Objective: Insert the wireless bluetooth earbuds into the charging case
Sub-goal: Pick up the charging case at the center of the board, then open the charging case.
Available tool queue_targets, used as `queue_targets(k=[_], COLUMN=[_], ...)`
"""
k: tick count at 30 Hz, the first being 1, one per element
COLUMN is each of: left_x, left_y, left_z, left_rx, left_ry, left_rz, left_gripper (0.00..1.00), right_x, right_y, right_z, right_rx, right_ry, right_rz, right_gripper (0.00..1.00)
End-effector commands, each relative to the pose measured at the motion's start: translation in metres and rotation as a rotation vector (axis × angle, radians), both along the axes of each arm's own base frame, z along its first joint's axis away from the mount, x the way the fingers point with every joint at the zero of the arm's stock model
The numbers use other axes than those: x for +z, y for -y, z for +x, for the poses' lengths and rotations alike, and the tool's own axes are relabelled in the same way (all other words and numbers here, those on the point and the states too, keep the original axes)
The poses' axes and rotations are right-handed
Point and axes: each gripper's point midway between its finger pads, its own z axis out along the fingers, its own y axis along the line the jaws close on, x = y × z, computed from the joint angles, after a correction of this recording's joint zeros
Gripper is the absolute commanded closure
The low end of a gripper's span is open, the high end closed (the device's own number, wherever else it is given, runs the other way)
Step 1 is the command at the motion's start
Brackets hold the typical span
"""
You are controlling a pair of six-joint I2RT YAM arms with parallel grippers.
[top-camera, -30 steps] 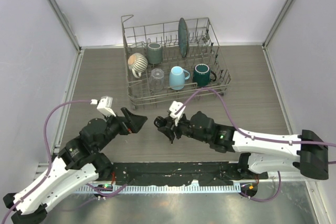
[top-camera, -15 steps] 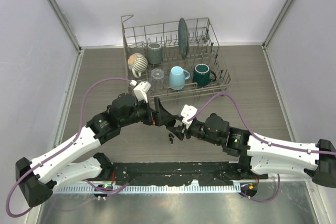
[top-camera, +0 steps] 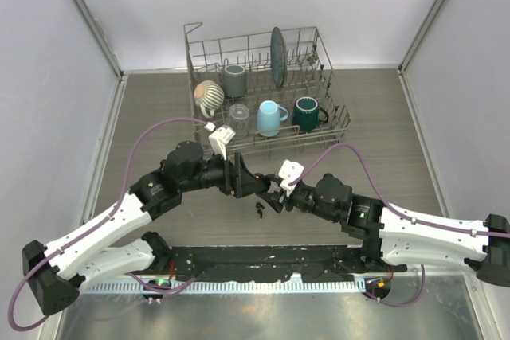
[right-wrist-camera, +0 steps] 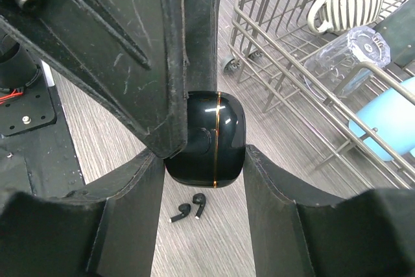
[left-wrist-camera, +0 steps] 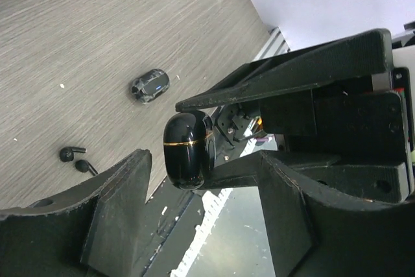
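A glossy black charging case [right-wrist-camera: 207,141] with a thin gold seam hangs above the table, lid closed. My right gripper [right-wrist-camera: 204,160] is shut on its two sides. My left gripper [left-wrist-camera: 206,160] is open and straddles the same case [left-wrist-camera: 187,149]. One of its fingers [right-wrist-camera: 130,63] lies against the case's flat face, and a gap shows on the other side. Two tiny black earbuds [right-wrist-camera: 189,209] lie side by side on the wood directly below. From above they show as a dark speck [top-camera: 260,211] just under the two meeting grippers, the left [top-camera: 249,182] and the right [top-camera: 275,195].
A second small black oval case [left-wrist-camera: 150,85] lies on the table beyond the earbuds [left-wrist-camera: 74,159]. A wire dish rack [top-camera: 271,142] with mugs, a glass and a plate stands close behind the grippers. The black base plate [top-camera: 263,264] runs along the near edge.
My left arm has swung in from the left to the centre, and its jaws have narrowed around the case. My right gripper has shifted slightly right, still holding the case.
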Motion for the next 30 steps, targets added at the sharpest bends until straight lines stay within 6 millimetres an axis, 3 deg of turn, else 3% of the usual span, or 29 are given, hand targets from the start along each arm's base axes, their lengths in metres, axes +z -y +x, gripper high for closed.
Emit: queue_targets(k=[1,9,14,18,21,22,25,26,29,30], left_x=[0.021,0.020,0.021,0.020,0.019,0.020,0.020,0.019,0.021,0.023], left_y=[0.006,0.016,0.017,0.016,0.017,0.017,0.018,0.018,0.015,0.013], left_z=[-0.008,-0.011,-0.013,-0.015,-0.016,-0.015,-0.014,-0.013,-0.006,-0.003], left_rx=[-0.089,-0.143,-0.161,-0.168,-0.175,-0.174,-0.179,-0.175,-0.135,-0.116], left_ry=[0.065,0.053,0.053,0.053,0.053,0.056,0.067,0.071,0.110,0.125], left_rz=[-0.045,-0.056,-0.060,-0.058,-0.056,-0.058,-0.056,-0.054,-0.047,-0.046], left_gripper=[0.34,0.43,0.60,0.69,0.80,0.90,1.00,1.00,1.00,1.00], right_x=[0.021,0.023,0.022,0.022,0.023,0.024,0.026,0.029,0.034,0.036], right_y=[0.000,0.001,0.001,0.002,0.000,0.001,0.001,0.002,0.006,0.009], right_z=[-0.001,-0.002,-0.002,-0.001,-0.001,-0.001,0.002,0.004,0.010,0.014], right_rx=[0.006,0.007,0.004,0.002,0.003,0.000,-0.023,-0.040,-0.107,-0.135], right_ry=[0.039,0.035,0.035,0.035,0.035,0.034,0.022,0.017,-0.036,-0.055], right_rz=[0.064,0.078,0.078,0.082,0.086,0.090,0.106,0.122,0.161,0.170], right_gripper=[0.98,0.98,0.97,0.97,0.97,0.97,0.89,0.76,0.51,0.48])
